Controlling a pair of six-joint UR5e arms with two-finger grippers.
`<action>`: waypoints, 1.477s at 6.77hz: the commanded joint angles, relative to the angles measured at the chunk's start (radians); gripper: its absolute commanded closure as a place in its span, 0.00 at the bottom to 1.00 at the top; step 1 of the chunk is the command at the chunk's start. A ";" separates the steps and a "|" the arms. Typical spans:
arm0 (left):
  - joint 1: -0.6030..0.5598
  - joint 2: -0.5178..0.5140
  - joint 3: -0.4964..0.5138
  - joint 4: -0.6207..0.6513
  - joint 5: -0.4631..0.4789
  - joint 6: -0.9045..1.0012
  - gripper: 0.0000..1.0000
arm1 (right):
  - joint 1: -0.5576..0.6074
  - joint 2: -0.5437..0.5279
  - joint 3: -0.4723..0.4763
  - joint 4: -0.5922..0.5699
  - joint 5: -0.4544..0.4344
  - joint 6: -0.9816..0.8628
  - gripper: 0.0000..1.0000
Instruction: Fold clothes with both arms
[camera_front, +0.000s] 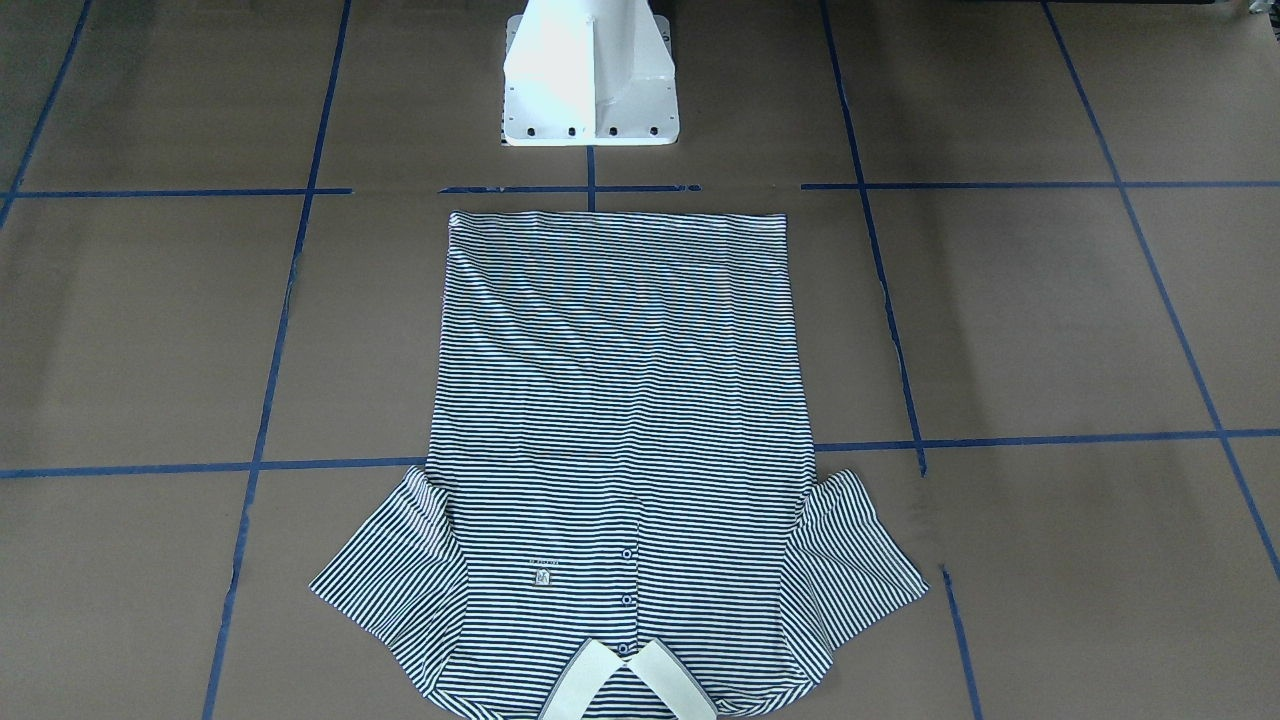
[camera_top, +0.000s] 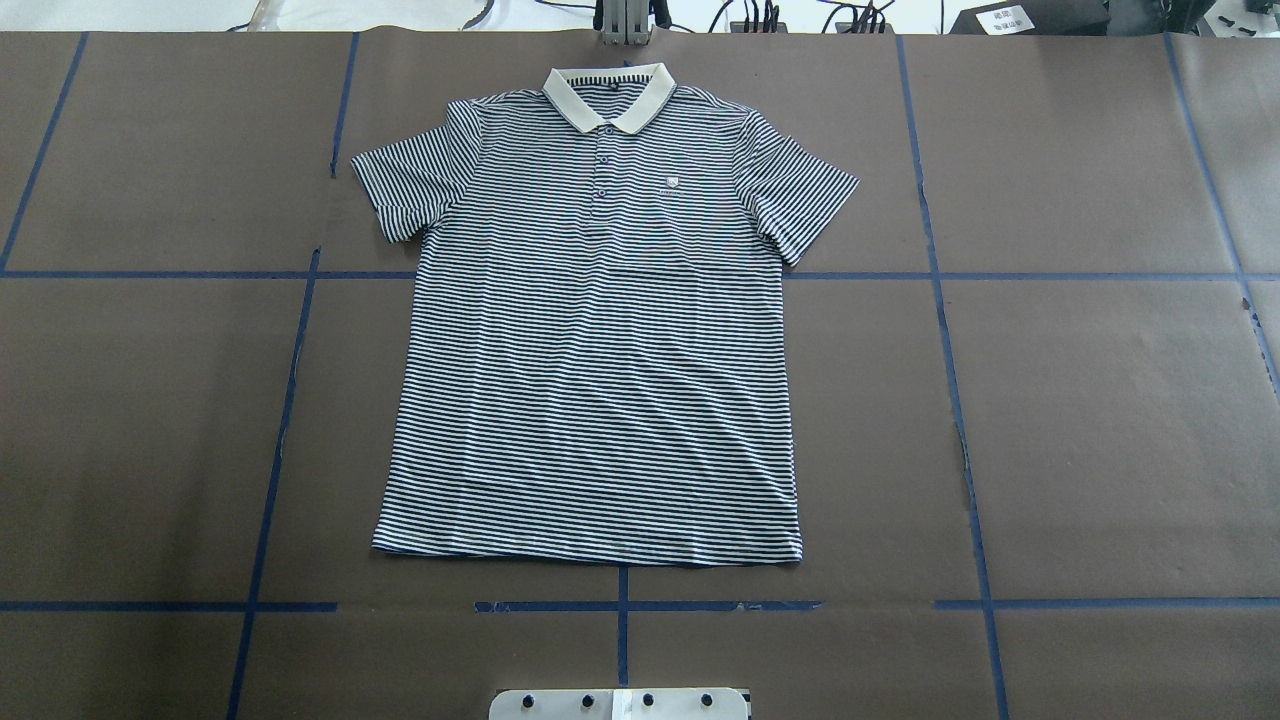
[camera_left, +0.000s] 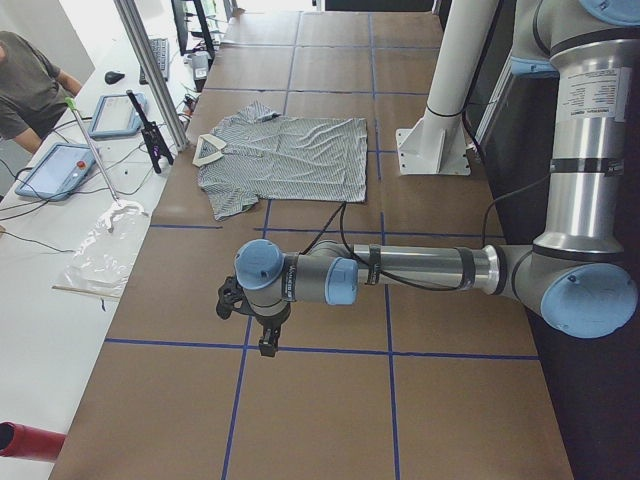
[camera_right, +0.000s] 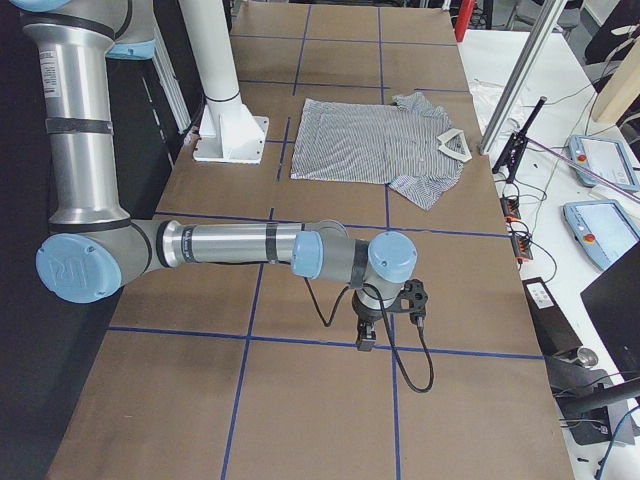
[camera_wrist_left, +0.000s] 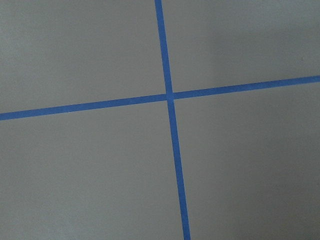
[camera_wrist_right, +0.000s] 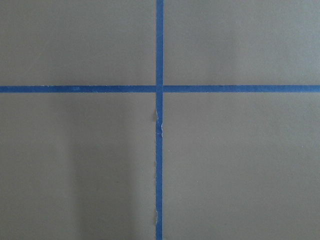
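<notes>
Shirt (camera_top: 600, 330) spread flat, unfolded, central on table (camera_top: 1100, 420), every fold left to do; left fingers (camera_left: 267, 345) and right fingers (camera_right: 365, 338) hang well apart from it, and we cannot tell whether released or clenched.

You've got soft, even light across the counter (camera_front: 1000, 320), with no hard shadows anywhere. Front view, twelve o'clock: the white pedestal (camera_front: 590, 70) is bright but its detail is kept. The shirt (camera_front: 620, 400) stripes shimmer with moiré toward twelve o'clock there. Overhead, a glaring overexposed strip runs along the twelve o'clock edge. Right wrist view is sharp, tape (camera_wrist_right: 159, 150) edges crisp, with a faint darker band at seven o'clock. Left side view: brightness washing in at eleven o'clock.
</notes>
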 joint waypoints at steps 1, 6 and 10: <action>0.000 0.000 -0.002 -0.002 0.000 0.000 0.00 | 0.000 0.009 0.005 0.011 -0.003 0.013 0.00; 0.011 -0.147 0.007 -0.177 0.003 0.003 0.00 | -0.083 0.035 0.007 0.340 0.067 0.032 0.00; 0.125 -0.220 0.125 -0.485 0.008 -0.138 0.00 | -0.355 0.305 -0.141 0.448 0.025 0.470 0.00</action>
